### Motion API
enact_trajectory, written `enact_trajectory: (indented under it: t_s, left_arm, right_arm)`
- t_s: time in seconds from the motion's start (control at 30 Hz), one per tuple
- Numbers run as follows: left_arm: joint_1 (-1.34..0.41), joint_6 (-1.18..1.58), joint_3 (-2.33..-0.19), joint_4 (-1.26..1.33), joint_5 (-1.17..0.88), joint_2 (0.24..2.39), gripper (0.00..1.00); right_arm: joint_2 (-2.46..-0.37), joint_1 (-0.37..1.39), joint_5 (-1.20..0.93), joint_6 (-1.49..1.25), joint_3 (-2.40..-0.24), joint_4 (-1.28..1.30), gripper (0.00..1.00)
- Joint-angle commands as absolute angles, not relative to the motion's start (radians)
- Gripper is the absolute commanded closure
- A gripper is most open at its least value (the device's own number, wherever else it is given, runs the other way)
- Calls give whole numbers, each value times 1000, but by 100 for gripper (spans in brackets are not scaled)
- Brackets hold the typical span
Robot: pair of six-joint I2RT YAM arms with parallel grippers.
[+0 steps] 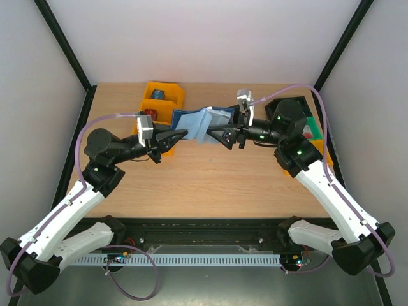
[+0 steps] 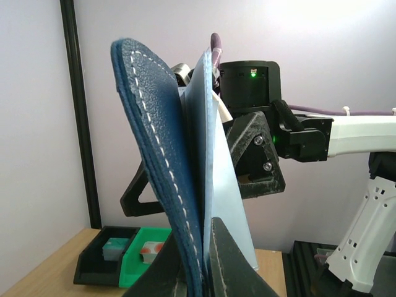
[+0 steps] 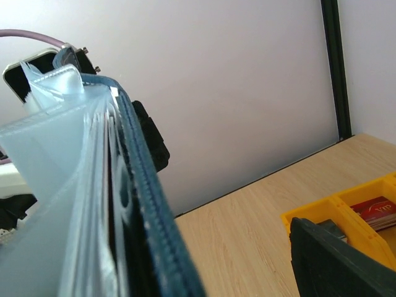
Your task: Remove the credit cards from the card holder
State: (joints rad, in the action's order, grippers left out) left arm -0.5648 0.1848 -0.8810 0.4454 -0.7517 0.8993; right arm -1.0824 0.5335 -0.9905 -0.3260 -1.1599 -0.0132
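card holder [image 1: 203, 124] hangs in the air at upper centre of the top view. left gripper [image 1: 182, 134] is clamped on its navy cover, and right gripper [image 1: 220, 135] has its jaws wide apart around the clear sleeves [image 3: 55, 185]; can't tell if they touch. it looks light and floppy with slick, thin sleeves, so pinch 1 stiff edge of the credit cards, not the film; none visible yet.

The card holder [image 2: 154, 154] is dark navy outside, pebble-grained, with a line of white stitches along its edge. Inside it is lighter blue with pale, clear sleeves. The bin [image 1: 167, 95] is yellow, the card [image 3: 377, 210] in it red. The counter [image 1: 210, 185] is light wood-grain.
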Motion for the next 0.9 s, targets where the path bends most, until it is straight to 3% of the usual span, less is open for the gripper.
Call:
enact_trajectory:
  t_s: [0.0, 0.17, 0.67, 0.87]
  left_arm:
    - [-568, 176, -877, 515, -755, 896, 98]
    - [-565, 177, -873, 534, -740, 890, 98]
    - [-565, 163, -858, 540, -752, 872, 98]
    - [-566, 164, -857, 540, -755, 872, 98]
  right_arm:
    - [-1081, 552, -992, -299, -1189, -33, 19]
    - [-991, 530, -1024, -61, -1176, 130, 13]
    - [-999, 416, -973, 64, -1179, 445, 13]
    - [-1000, 416, -984, -4, -1170, 381, 13]
